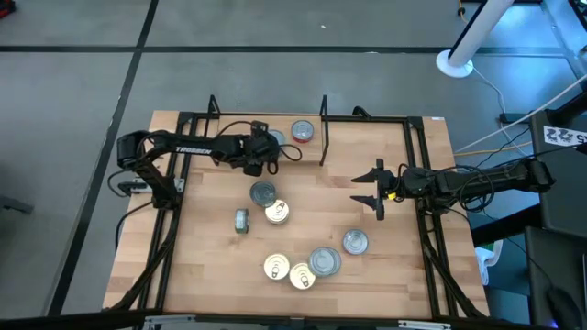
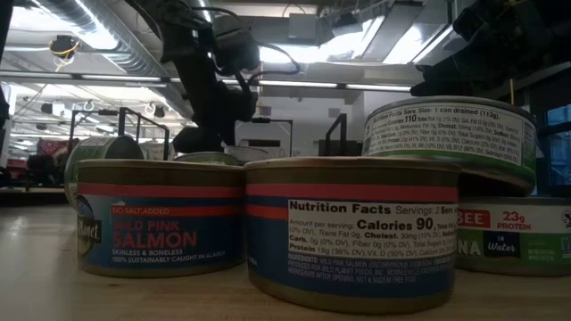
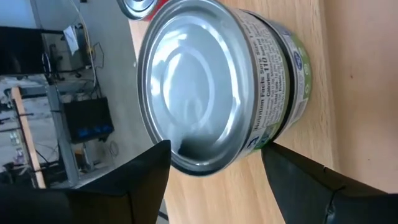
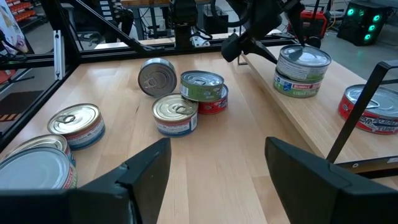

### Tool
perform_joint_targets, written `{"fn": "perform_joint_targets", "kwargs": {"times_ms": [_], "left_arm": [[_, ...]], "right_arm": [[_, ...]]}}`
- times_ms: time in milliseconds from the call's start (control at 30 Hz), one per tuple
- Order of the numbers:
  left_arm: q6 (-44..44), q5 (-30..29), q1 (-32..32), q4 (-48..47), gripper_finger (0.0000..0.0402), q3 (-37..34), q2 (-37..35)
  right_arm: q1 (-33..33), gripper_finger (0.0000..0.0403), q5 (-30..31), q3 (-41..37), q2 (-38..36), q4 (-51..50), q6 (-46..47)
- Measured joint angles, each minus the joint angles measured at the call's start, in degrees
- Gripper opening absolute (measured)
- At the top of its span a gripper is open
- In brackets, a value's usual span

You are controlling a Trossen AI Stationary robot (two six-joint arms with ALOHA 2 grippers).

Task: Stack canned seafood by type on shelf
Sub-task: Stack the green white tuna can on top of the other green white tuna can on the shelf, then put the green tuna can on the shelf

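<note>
Left gripper [image 1: 271, 147]: we see fingers released, straddling the stacked green-labelled silver tins [image 4: 303, 70] on the light-wood shelf [image 4: 292, 118].
Right gripper [image 1: 374, 190]: fingers released over bare tabletop [image 1: 211, 266].
Nearby: red-labelled tin [image 1: 302, 131] on shelf.

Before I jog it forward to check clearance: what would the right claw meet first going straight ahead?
Probably the gold-lidded can, nearest in front of the open right claw; bare tabletop before that, though depth is uncertain.

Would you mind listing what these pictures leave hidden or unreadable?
- High view: the left gripper covers the stacked cans on the shelf.
- Low view: the pink salmon cans up close block the table behind.
- Left wrist view: the green-labelled can fills the frame; its label is partly turned away.
</note>
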Motion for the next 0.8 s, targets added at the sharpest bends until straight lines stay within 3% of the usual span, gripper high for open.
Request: {"fn": "perform_joint_targets", "kwargs": {"times_ms": [467,600,800], "left_arm": [[-14.27,0.03,-1.38,0.13,0.0253,-0.05,-10.57],[-23.87,0.01,-3.90,-0.19,0.0253,-0.04,-14.00],[-45.07,1.02,-10.62,-3.04,0.0253,-0.04,-18.13]], "right_arm": [[0.00,0.0260,0.02,0.00,-0.02,-1.88,0.07],[0.00,0.0260,0.01,0.00,-0.02,-2.84,0.07],[0.00,0.0260,0.02,0.00,-0.02,-2.70,0.07]]}}
